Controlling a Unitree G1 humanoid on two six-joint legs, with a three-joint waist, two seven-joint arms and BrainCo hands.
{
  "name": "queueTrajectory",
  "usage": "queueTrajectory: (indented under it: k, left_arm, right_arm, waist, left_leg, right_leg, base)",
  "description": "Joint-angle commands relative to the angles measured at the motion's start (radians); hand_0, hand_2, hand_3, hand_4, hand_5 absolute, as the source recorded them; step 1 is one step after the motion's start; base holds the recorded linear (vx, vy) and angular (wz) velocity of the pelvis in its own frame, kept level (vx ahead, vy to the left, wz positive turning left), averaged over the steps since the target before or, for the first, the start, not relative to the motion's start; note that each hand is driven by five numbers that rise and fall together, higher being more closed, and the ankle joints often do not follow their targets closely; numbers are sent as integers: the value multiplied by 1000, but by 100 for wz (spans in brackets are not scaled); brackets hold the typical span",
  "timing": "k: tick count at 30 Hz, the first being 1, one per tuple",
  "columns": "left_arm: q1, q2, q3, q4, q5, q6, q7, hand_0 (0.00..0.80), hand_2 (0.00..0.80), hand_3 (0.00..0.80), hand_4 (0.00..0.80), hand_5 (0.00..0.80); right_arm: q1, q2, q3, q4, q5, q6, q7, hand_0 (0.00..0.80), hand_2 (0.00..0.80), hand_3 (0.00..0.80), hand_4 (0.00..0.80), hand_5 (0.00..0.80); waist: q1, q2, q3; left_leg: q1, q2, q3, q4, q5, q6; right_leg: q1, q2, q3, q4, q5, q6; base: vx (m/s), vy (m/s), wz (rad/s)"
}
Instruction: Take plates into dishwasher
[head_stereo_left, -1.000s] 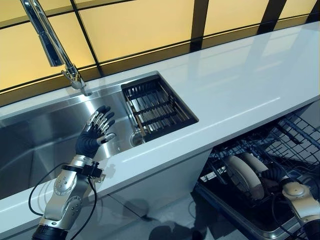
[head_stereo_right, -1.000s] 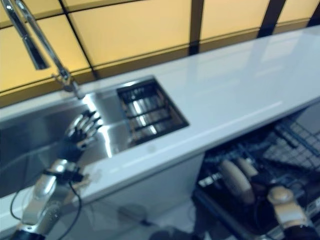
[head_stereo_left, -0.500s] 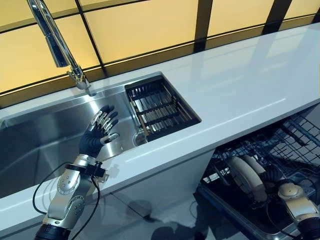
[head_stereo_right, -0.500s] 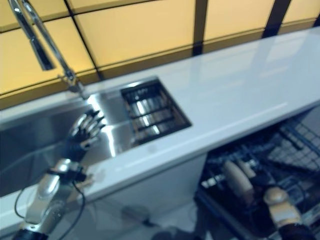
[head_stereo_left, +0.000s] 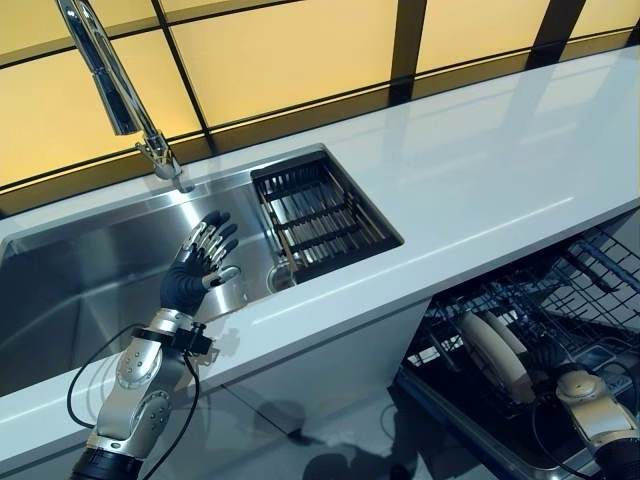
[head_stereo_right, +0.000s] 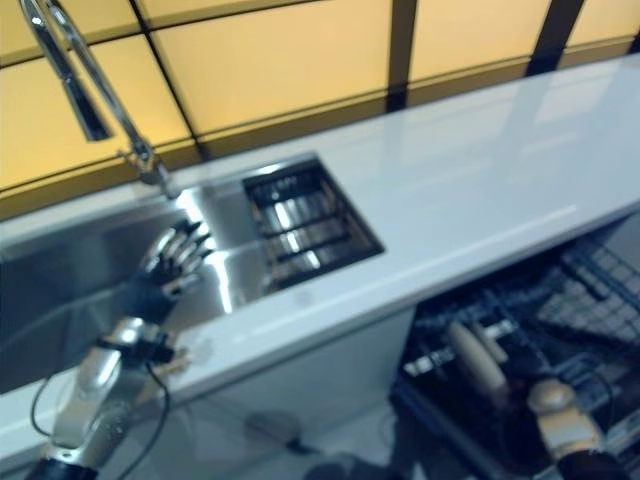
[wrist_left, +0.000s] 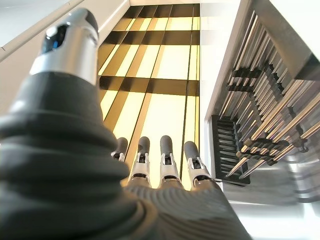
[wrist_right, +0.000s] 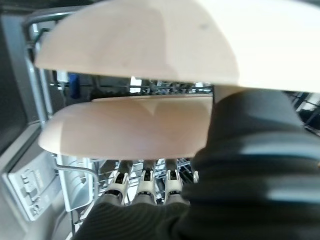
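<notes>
The sink (head_stereo_left: 90, 270) sits at the left of the counter (head_stereo_left: 480, 180), with the tap (head_stereo_left: 110, 80) behind it and a rack (head_stereo_left: 320, 215) in its right end. The left hand (head_stereo_left: 195, 270) is over the sink, left of the rack. Below the counter's right part is the dishwasher basket (head_stereo_left: 560, 320), with 2 plates (head_stereo_left: 495, 355) on edge inside, side by side, and the right hand (wrist_right: 145, 192) against them.

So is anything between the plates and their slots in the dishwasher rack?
Nothing visible is. Two plates already stand on edge in the dishwasher rack, with the right hand right beside them; whether it grips one cannot be told. The left hand hovers open over the sink, empty.
</notes>
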Motion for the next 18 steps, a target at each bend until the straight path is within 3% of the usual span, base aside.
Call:
queueTrajectory:
  k: [1, 18]
  left_arm:
    - [-66, 10, 29, -7, -2, -26, -7, 0, 0, 0, 0, 0]
    - [5, 13, 90, 94, -12, 49, -1, 0, 0, 0, 0, 0]
  right_arm:
    - [-26, -11, -9, -76, -45, -15, 8, 0, 0, 0, 0, 0]
    - [30, -84, -133, -248, -23, 13, 82, 0, 0, 0, 0, 0]
  waist:
    - [-5, -72, -19]
    - [-12, -103, -70]
  left_leg:
    - [57, 19, -26, -2, -45, 18]
    - [72, 42, -31, -2, -38, 10]
  right_leg:
    - [-28, -65, 26, 1, 55, 44]
    - [-1, -36, 18, -2, 41, 35]
  base:
    - [0, 0, 0]
    - [30, -55, 0]
